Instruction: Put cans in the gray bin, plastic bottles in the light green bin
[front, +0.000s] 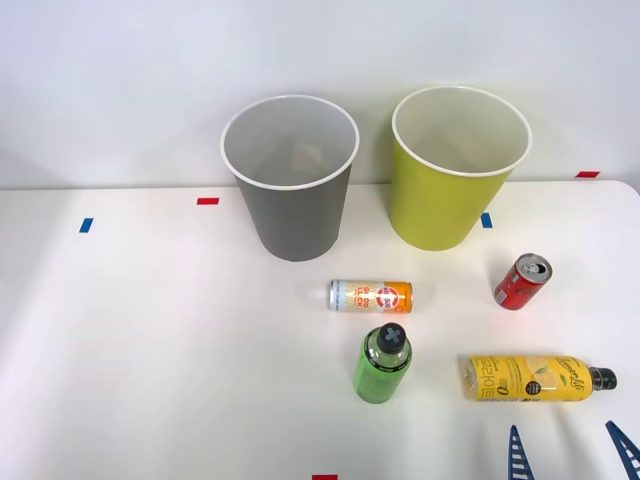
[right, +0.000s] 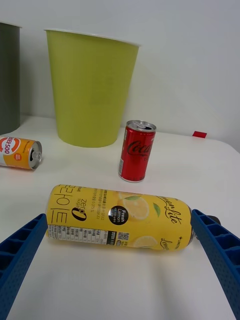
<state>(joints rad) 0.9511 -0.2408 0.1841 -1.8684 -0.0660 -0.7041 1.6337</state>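
Observation:
The gray bin (front: 290, 180) and the light green bin (front: 458, 170) stand upright at the back of the table. A slim silver-and-orange can (front: 371, 296) lies on its side in front of the gray bin. A short red can (front: 522, 281) stands upright to the right. The green bottle (front: 383, 363) stands with its black cap on. The lemon-label bottle (front: 530, 379) lies on its side, cap to the right. My right gripper (front: 570, 455) is open just in front of the lemon bottle (right: 120, 218), its blue fingers (right: 22, 255) spread less than the bottle's length and apart from it.
Small red and blue tape marks (front: 207, 201) dot the white table (front: 150, 350). A white wall rises right behind the bins. The table's left half holds no objects. The red can (right: 136, 150) and the light green bin (right: 90, 87) stand beyond the lemon bottle.

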